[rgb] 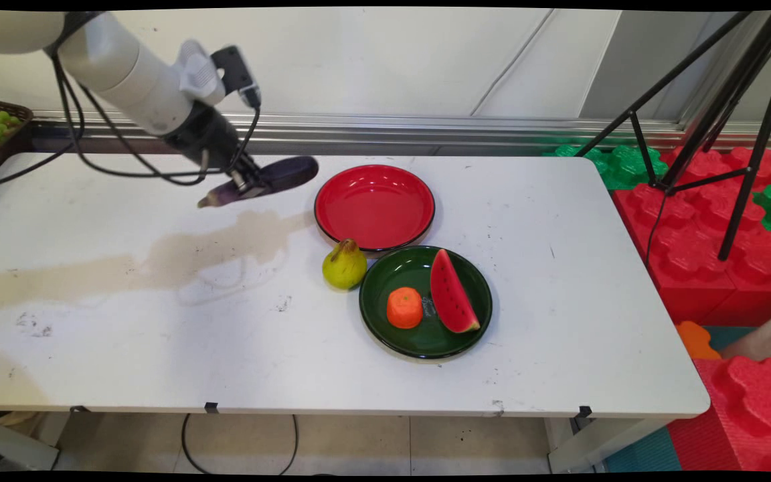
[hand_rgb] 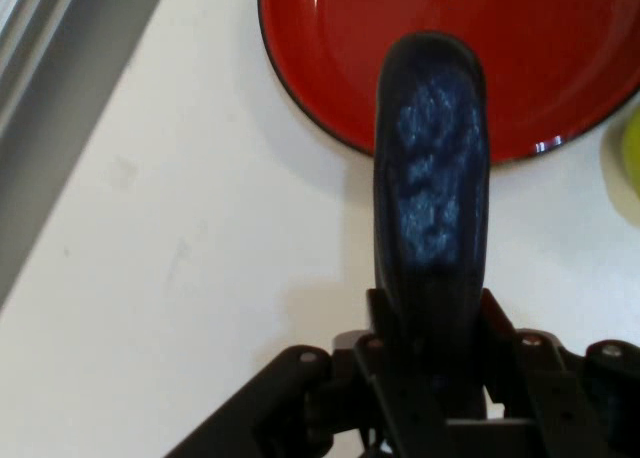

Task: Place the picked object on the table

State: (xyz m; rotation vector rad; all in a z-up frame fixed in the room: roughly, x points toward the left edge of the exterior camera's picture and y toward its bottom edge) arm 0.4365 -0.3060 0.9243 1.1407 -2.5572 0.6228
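The black two-finger gripper has its fingers pinched on a long dark purple eggplant, held clear above the white table, its rounded end just left of the empty red plate. A yellow-green pear sits beside the dark green plate carrying an orange and a watermelon slice.
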